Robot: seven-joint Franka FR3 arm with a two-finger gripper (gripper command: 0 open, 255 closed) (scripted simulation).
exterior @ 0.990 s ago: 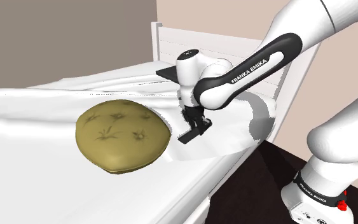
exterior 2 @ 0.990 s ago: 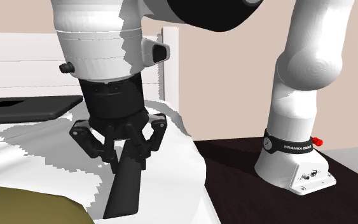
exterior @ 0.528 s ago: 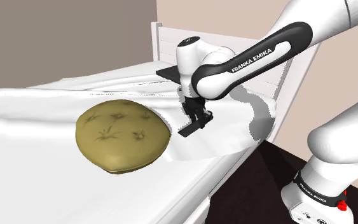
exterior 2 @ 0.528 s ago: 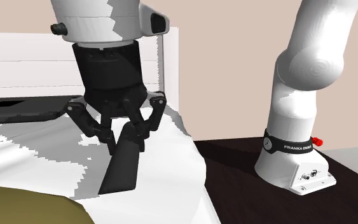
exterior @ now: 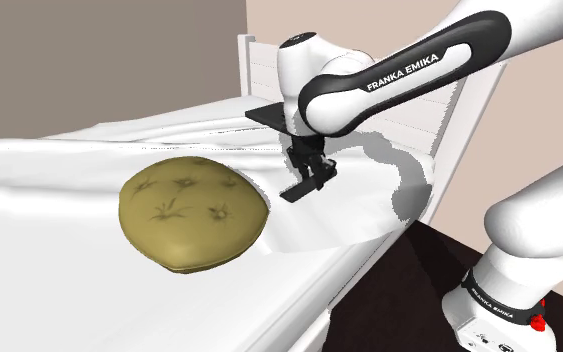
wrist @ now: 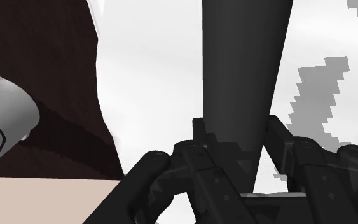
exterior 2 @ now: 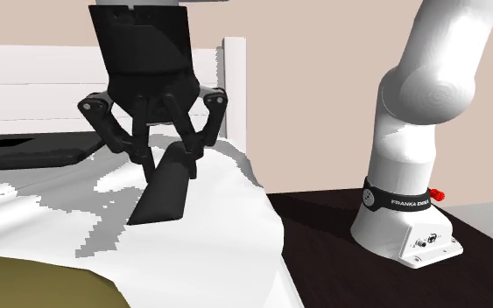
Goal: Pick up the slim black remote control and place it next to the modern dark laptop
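The slim black remote (exterior 2: 163, 186) hangs tilted above the white bed, clasped at its upper end by my black gripper (exterior 2: 167, 159). In the shoulder view the gripper (exterior: 310, 178) holds the remote (exterior: 297, 190) just beyond the olive cushion. The wrist view has the remote (wrist: 244, 70) stretching away from between the fingers (wrist: 199, 137). The dark laptop (exterior 2: 25, 150) lies flat on the bed behind the gripper, near the headboard; its edge (exterior: 267, 114) peeks out behind the arm in the shoulder view.
An olive round cushion (exterior: 193, 212) lies on the white bed (exterior: 59, 190). A white headboard (exterior: 265, 66) stands behind the laptop. Dark floor (exterior 2: 341, 262) and the arm's base (exterior 2: 406, 229) lie beside the bed's edge.
The gripper has risen with the remote in it, lifting it off the bedsheet and carrying it a little toward the headboard and laptop.
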